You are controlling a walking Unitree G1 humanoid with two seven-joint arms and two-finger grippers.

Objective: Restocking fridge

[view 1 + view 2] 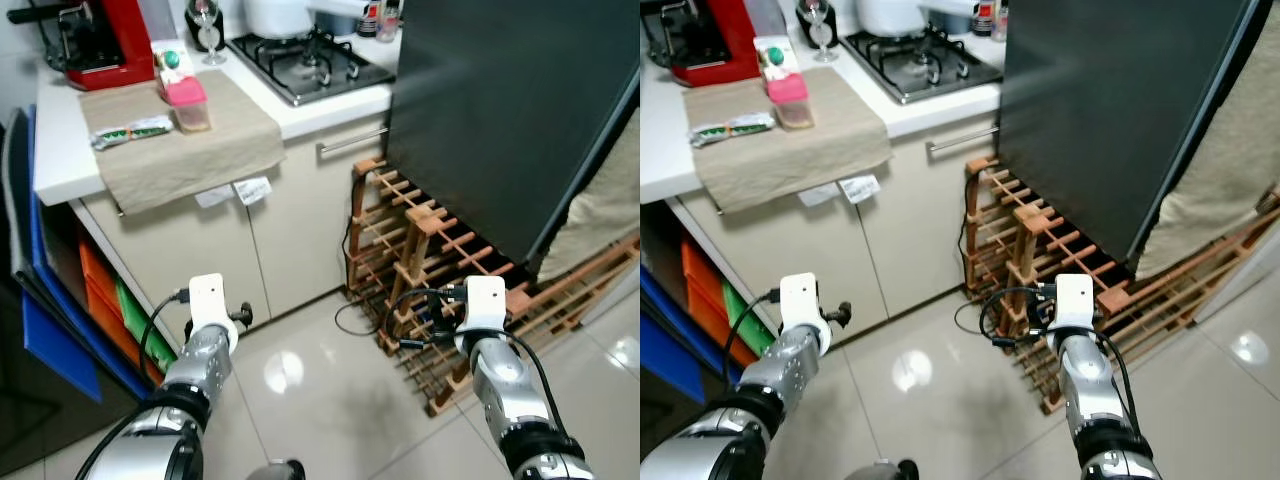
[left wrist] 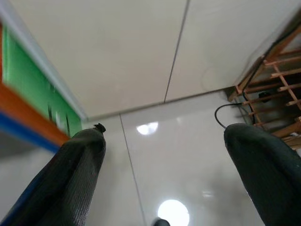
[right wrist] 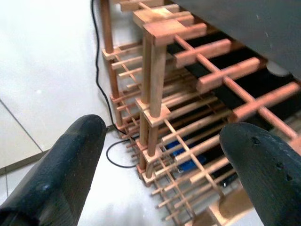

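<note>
Both arms low over the tiled floor. My left claw has its fingers apart, nothing between, facing the cabinet doors. My right claw is apart too, empty, aimed at the wooden rack under the dark fridge, upper right of frame. Upper left on the worktop: cloth carrying a pink-lidded container and a snack packet.
</note>
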